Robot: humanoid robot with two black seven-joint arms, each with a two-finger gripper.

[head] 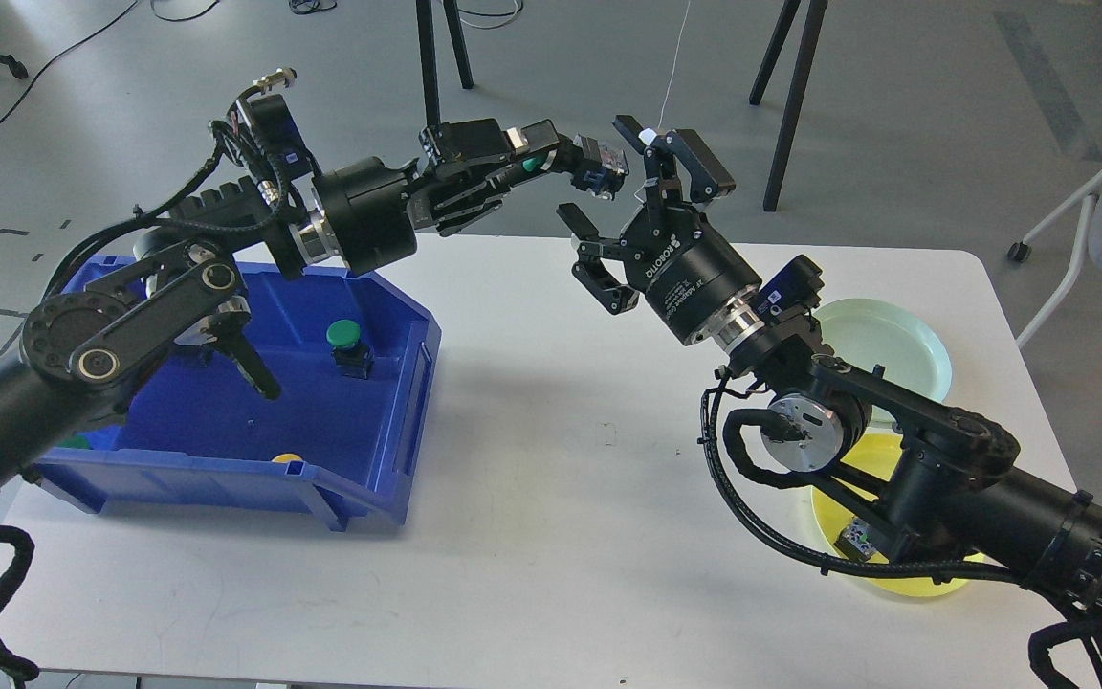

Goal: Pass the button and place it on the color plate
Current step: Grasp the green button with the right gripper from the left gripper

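My left gripper (pixel 551 153) is shut on a green-capped button (pixel 599 165) with a dark blue body and holds it high above the table's far edge. My right gripper (pixel 624 184) is open, with its jaws spread on either side of the button's free end, very close to it. Whether its fingers touch the button I cannot tell. A pale green plate (pixel 886 340) and a yellow plate (pixel 934 577) lie at the right of the table, partly hidden by my right arm.
A blue bin (pixel 398 421) stands on the left of the white table (pixel 561 536) under my left arm. It holds another green button (pixel 343 337), a yellow one (pixel 286 458) and a green one (pixel 75 443). Tripod legs stand behind the table.
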